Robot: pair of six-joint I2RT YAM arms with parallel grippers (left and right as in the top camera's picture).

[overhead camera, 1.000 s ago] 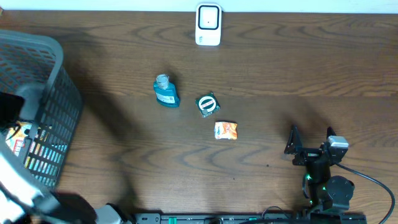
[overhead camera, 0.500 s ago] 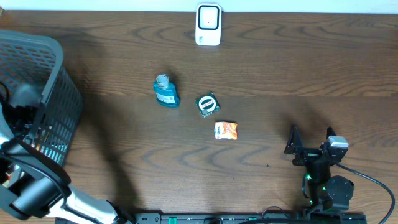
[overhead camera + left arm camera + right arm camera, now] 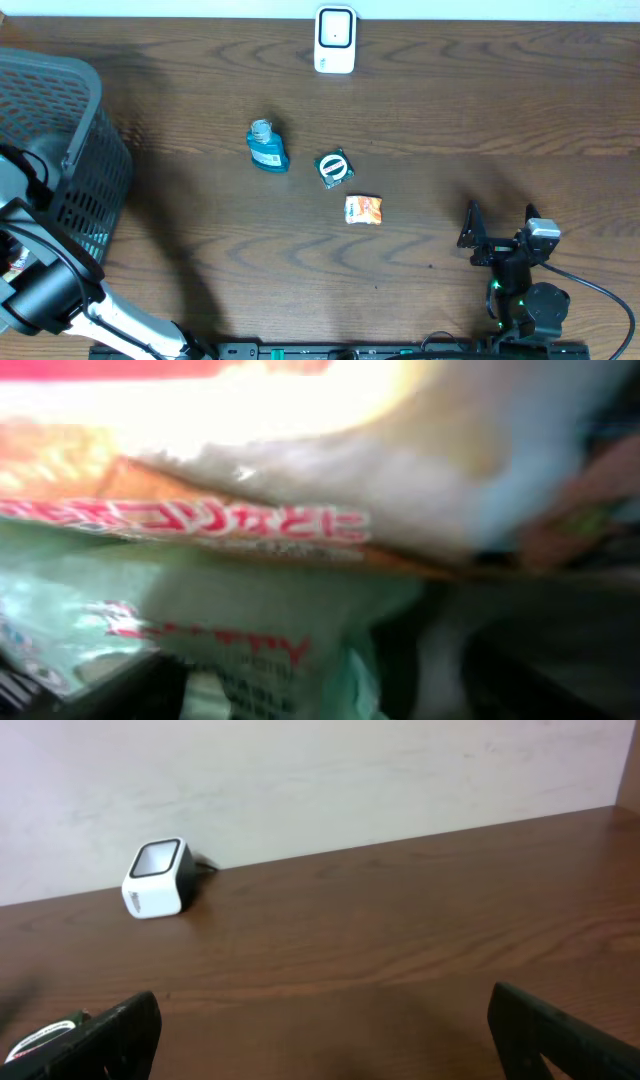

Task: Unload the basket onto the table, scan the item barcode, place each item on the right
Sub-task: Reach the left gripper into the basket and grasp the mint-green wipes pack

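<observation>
The barcode scanner (image 3: pixel 335 40) stands upright at the table's (image 3: pixel 450 120) far edge. Nearer the robot than the scanner lie a blue bottle (image 3: pixel 266 147), a round green-and-white item (image 3: pixel 334 168) and an orange packet (image 3: pixel 363 209), none of them held. Well to the scanner's left sits a grey basket (image 3: pixel 70 150), with the left arm (image 3: pixel 40 290) at it. The left wrist view shows only blurred packets (image 3: pixel 250 650) pressed close, and the left gripper's spread cannot be told. To the scanner's right and nearer the robot, the right gripper (image 3: pixel 500 222) hangs wide and empty.
</observation>
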